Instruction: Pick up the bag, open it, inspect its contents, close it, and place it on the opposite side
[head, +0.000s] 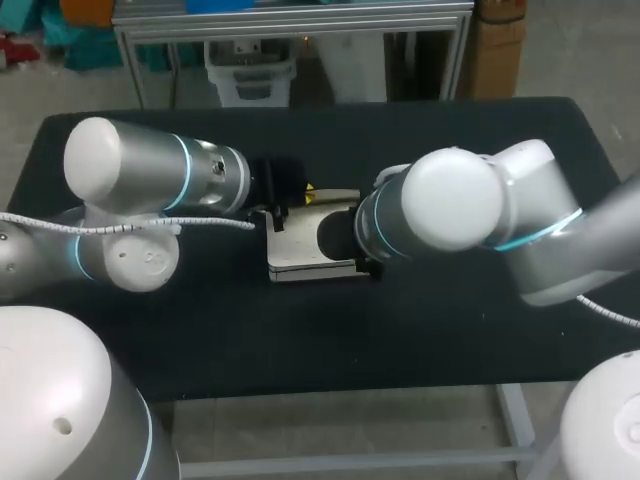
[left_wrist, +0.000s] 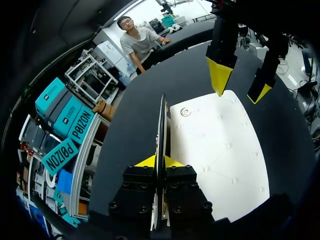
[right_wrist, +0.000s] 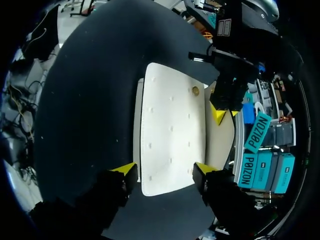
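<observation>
One flat, white, dimpled bag (right_wrist: 170, 125) lay on the black worktop (right_wrist: 90, 100), its thin flap (left_wrist: 161, 125) pinched upright by the left pincer (left_wrist: 159, 161), the right pincer (right_wrist: 165, 171) spread over its end.

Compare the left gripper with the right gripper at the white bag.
The left gripper has its jaws shut on a thin upright edge of the white bag; the right gripper has its jaws wide open. The left gripper sits along the bag's long side, while the right gripper straddles one short end, with a tip beside each side. Both have yellow tips and work at the same bag on the black table.
</observation>
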